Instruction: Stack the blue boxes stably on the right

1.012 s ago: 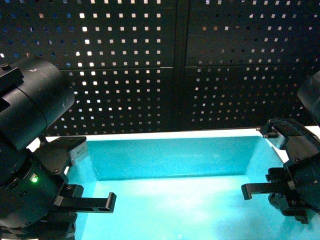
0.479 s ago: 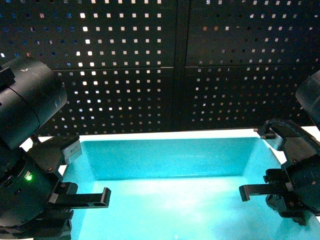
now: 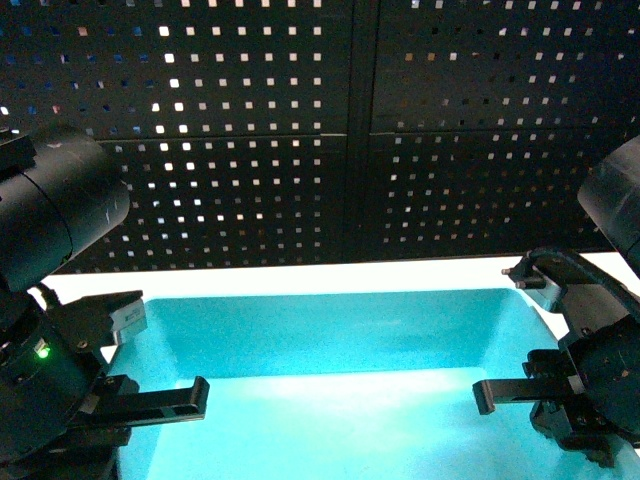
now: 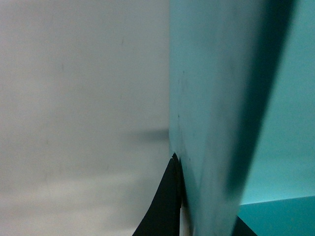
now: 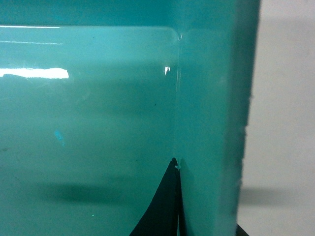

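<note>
Right below my head camera sits the turquoise bin point(image 3: 330, 400), open top up, filling the lower frame between both my arms. Up close, my left gripper point(image 4: 178, 196) pinches the bin's left wall, one finger outside and one inside. My right gripper point(image 5: 178, 196) does the same on the right wall, inner finger against the glossy inside. From the head camera I only see the inner fingers point(image 3: 150, 402) poking in over the floor, not the clamping itself. Compared with a second ago, the bin has dropped lower in the frame and both arms moved with it. Around it there's a pale surface point(image 4: 74, 123), and a black perforated panel point(image 3: 350, 130) stands behind.
</note>
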Motion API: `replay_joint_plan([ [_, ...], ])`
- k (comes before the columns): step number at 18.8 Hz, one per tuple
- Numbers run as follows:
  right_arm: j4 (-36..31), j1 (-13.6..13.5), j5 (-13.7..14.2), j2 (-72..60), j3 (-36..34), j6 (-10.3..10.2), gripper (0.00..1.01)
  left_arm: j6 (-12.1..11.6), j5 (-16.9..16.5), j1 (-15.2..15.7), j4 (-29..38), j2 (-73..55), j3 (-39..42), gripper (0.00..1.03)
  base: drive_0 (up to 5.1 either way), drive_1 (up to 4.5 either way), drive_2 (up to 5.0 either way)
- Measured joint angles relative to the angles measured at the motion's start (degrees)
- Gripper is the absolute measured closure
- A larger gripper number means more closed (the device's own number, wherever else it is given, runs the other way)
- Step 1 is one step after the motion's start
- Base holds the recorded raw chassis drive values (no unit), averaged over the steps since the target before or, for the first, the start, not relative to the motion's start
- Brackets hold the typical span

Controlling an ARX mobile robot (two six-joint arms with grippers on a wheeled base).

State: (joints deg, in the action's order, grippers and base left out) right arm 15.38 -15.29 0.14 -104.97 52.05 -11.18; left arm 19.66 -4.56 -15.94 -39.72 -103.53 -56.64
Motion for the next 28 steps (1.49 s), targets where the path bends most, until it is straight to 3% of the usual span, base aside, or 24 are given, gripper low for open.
replay_joint_plan([
  [3, 7.6, -0.4, 1.2, 3.3, 3.6, -2.0, 0.99, 5.5, -3.8, 0.4, -9.4, 0.1, -5.6, 1.01, 0.0, 0.00, 0.0],
  [5, 17.3, 0.4, 2.2, 11.9, 15.3, -5.3, 0.99, 8.4, -3.2, 0.4, -17.9, 8.2, -17.4, 1.01, 0.0, 0.00, 0.0],
  [10, 18.3, 0.3, 1.4, 12.5, 13.6, -7.5, 0.99, 8.1, -1.8, 0.6, -18.3, 8.0, -16.5, 1.01, 0.0, 0.00, 0.0],
  [12, 17.5, 0.1, -0.9, 10.8, 11.5, -8.1, 0.99, 7.1, -0.9, 0.3, -15.4, 7.9, -13.4, 1.01, 0.0, 0.00, 0.0],
  [28, 16.8, -0.1, -1.0, 10.6, 10.9, -8.1, 0.99, 6.9, -0.5, 0.2, -15.2, 7.9, -13.3, 1.01, 0.0, -0.04, 0.0],
])
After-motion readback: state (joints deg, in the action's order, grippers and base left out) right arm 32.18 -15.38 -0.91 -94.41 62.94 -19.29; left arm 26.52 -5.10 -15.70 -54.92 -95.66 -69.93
